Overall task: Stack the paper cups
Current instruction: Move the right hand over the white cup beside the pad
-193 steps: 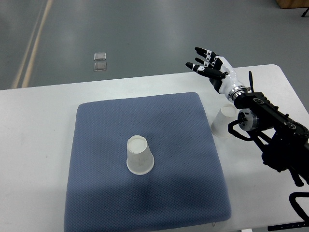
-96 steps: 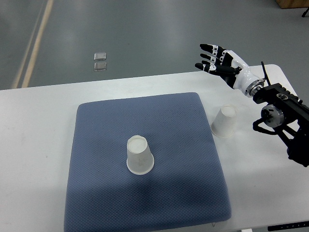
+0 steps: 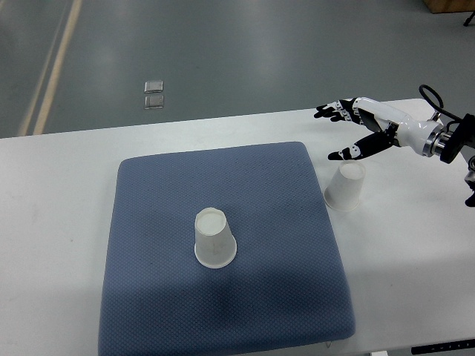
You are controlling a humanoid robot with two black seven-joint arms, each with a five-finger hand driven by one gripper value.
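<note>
While my right hand (image 3: 355,127) hovers with fingers spread, holding nothing, one cup (image 3: 346,187) stands upside down on the surface (image 3: 52,222) just below it, another (image 3: 214,238) on the mat (image 3: 282,245).

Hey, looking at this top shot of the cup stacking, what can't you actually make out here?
Top view only:
- Left arm: out of frame.
- Right hand: fingers spread, but the arm is cut off by the right edge.
- Cup beside the pad: contact with the blue pad is unclear from this angle.
- Two small squares on the floor: too small to identify.
</note>
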